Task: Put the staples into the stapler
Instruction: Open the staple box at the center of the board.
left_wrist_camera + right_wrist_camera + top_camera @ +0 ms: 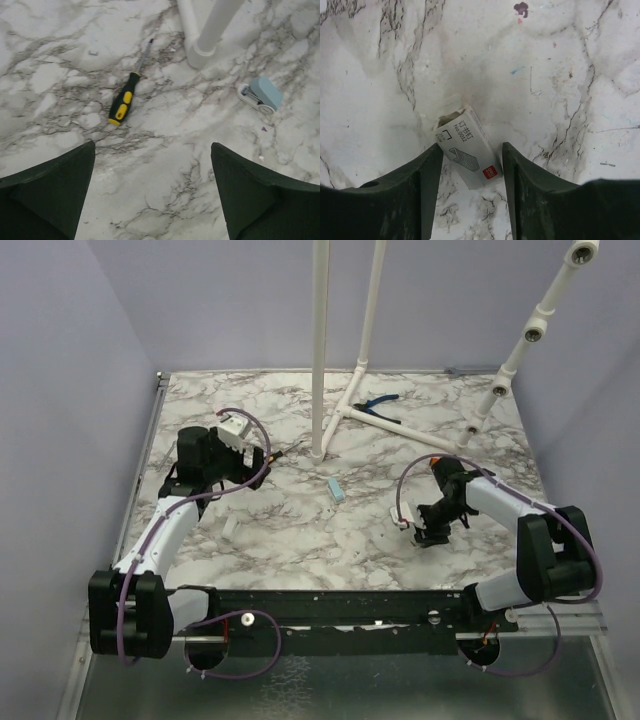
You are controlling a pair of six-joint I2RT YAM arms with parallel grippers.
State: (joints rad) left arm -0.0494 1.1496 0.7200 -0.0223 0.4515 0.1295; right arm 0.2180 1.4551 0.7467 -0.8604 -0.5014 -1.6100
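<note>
Marble tabletop (300, 540) carried the stapler (336, 490) mid-table, probably light, stiff and best pinched across its long sides, while the left gripper (152, 146) gaped empty and the right gripper (472, 147) closely flanked the staple box (466, 155), grip uncertain.

This is a robotics lab's test cell. A left arm (165, 525) and a right arm (510, 505) (purple cables loop off each) are bolted to a black rail (340, 605) at the edge of a marble-patterned table (300, 540). Plain lavender walls (60, 390) box it in. A white pipe frame (322, 340) stands on the table, where a screwdriver (125, 100) and pliers (378, 405) lie loose.
</note>
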